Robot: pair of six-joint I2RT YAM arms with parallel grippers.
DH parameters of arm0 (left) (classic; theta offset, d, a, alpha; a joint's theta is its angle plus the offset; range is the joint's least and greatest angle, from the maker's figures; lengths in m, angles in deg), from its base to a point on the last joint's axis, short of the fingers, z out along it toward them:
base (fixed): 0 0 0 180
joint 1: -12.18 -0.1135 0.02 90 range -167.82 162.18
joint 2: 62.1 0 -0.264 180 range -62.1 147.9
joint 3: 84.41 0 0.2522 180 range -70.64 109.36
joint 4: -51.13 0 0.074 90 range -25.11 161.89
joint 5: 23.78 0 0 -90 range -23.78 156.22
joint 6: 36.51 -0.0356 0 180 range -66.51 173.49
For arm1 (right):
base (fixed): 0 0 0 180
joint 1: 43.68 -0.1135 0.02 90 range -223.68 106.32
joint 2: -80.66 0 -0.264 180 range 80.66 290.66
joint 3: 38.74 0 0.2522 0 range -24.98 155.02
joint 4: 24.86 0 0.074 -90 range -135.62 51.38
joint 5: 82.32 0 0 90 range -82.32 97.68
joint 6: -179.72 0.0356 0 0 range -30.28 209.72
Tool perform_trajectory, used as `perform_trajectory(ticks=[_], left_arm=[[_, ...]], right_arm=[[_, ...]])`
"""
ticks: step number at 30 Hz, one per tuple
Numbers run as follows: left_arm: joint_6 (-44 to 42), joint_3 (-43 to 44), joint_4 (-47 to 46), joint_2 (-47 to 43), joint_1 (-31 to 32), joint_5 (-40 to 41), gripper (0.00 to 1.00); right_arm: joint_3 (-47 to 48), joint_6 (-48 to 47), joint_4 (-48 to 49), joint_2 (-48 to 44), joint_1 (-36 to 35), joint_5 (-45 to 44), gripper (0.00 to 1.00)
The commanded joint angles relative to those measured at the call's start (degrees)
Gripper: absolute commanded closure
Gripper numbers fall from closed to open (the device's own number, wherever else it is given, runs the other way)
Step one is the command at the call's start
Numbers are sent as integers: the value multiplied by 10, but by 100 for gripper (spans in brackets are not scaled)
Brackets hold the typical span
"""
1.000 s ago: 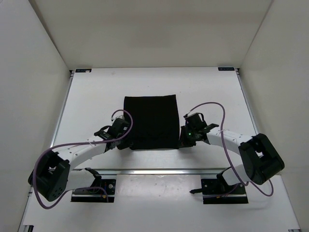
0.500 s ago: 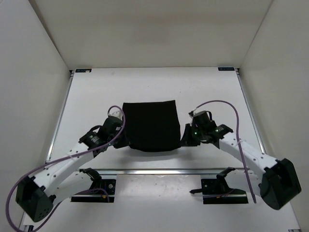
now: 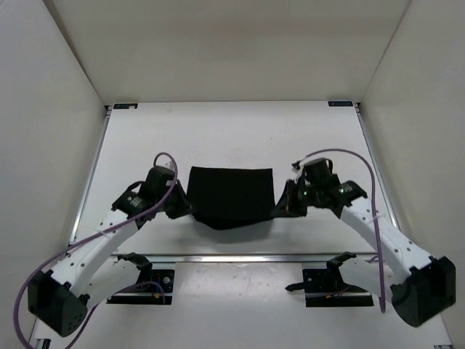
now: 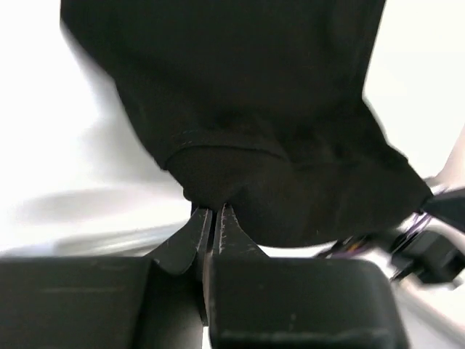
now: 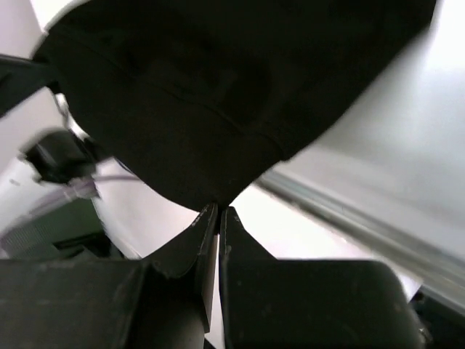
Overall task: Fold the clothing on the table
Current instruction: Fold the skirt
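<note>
Top external: clothing (image 3: 230,193) between left gripper (image 3: 184,211) and right gripper (image 3: 278,209), now lower in the view.

One piece of black clothing (image 3: 231,196) spans the gap between the two grippers, and there is one white table (image 3: 232,134) below them. There are two arms, the left arm (image 3: 94,247) and the right arm (image 3: 378,233). Each ends in one gripper, the left gripper (image 4: 212,212) and the right gripper (image 5: 218,211), and each gripper has two fingers (image 4: 182,243), so four in all. Two purple cables are visible, the left cable (image 3: 164,154) and the right cable (image 3: 341,151), one looping just behind each gripper, and two dark base plates (image 3: 142,282) sit toward the bottom of the top view.
</note>
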Motion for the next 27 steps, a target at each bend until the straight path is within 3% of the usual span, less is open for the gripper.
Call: perform_trajectory(ticks=[1,8,9,10,12,15,16,22,27], left_arm=[[-32,73,-64,60,-48,-26,90],[-98,181,-124,272,-129,-16,86],[-110,199,-125,289,-140,-15,74],[-116,209,-130,320,-144,-18,51],[-129,231,-147,365,-154,-29,27],[-149,274,-146,406,-170,-5,12],[-155,277,-140,404,-177,-4,12],[-180,162,-180,329,-187,23,11],[-195,107,-214,332,-172,58,8]], right_arm=[[96,-73,1,85,58,44,100],[244,-166,10,304,124,8,100],[263,-168,14,337,126,-5,99],[282,-168,17,354,130,-21,91],[299,-170,28,402,128,-43,70],[301,-184,72,414,134,-77,42],[295,-186,68,414,136,-87,36],[158,-184,130,336,147,-72,36],[114,-177,185,353,148,-47,34]])
